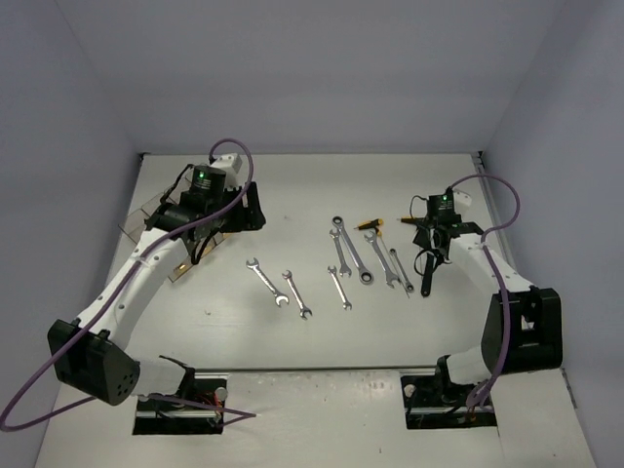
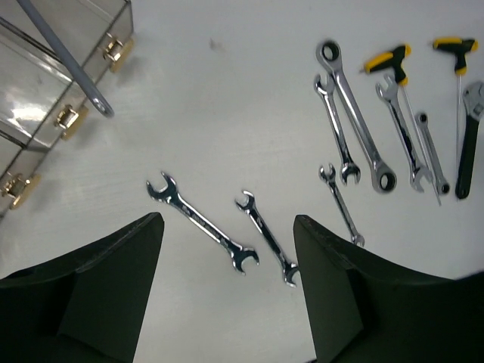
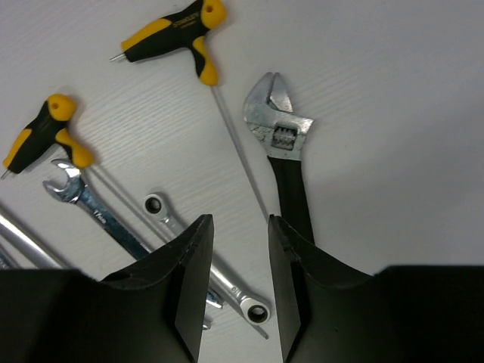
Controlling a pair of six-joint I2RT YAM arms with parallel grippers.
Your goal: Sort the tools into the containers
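Observation:
The clear smoky containers with brass latches sit at the top left of the left wrist view, and a loop of my own cable hangs in front of them. In the top view the containers are mostly hidden by the left arm. Several chrome wrenches lie mid-table, among them two open-end wrenches. My left gripper is open and empty above those two. My right gripper is open with a narrow gap and empty. It hovers over a hex key shaft, beside a black-handled adjustable wrench.
Two yellow-and-black T-handle hex keys and a small ratchet wrench lie under the right gripper. In the top view the tools spread out in a row. White walls enclose the table on three sides.

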